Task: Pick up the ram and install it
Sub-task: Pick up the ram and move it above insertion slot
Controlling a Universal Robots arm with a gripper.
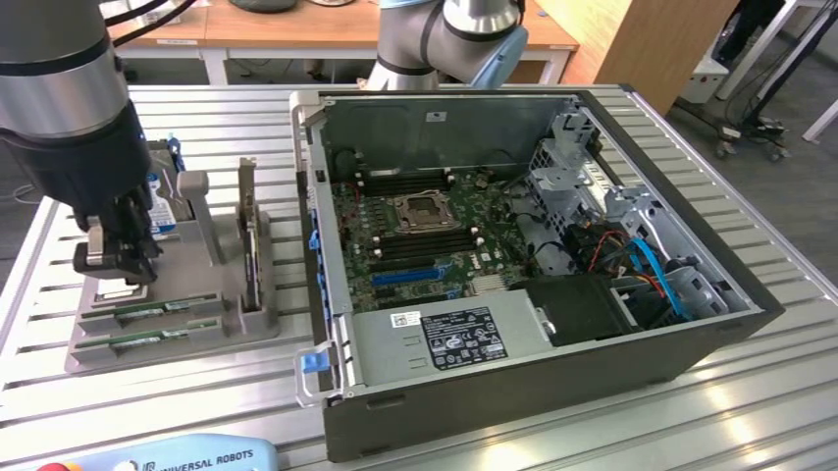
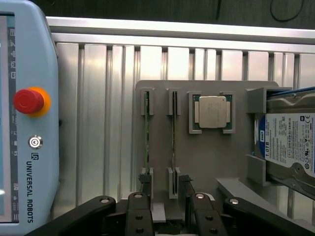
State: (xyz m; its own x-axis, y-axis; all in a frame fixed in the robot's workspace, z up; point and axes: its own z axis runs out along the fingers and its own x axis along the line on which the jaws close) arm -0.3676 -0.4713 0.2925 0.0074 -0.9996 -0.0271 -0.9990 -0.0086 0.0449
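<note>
Your gripper [image 1: 116,270] hangs over the gray holder [image 2: 206,162], fingers apart, gripping nothing. The ram [image 2: 173,142] stands edgewise in its slot beside the second stick [image 2: 146,137], on the exterior view's left of the computer case [image 1: 654,353].

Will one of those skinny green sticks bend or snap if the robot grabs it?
Probably stiff: each ram stick stands straight on edge in the gray holder. Being so thin, it's likely light, and might snap if twisted.
</note>
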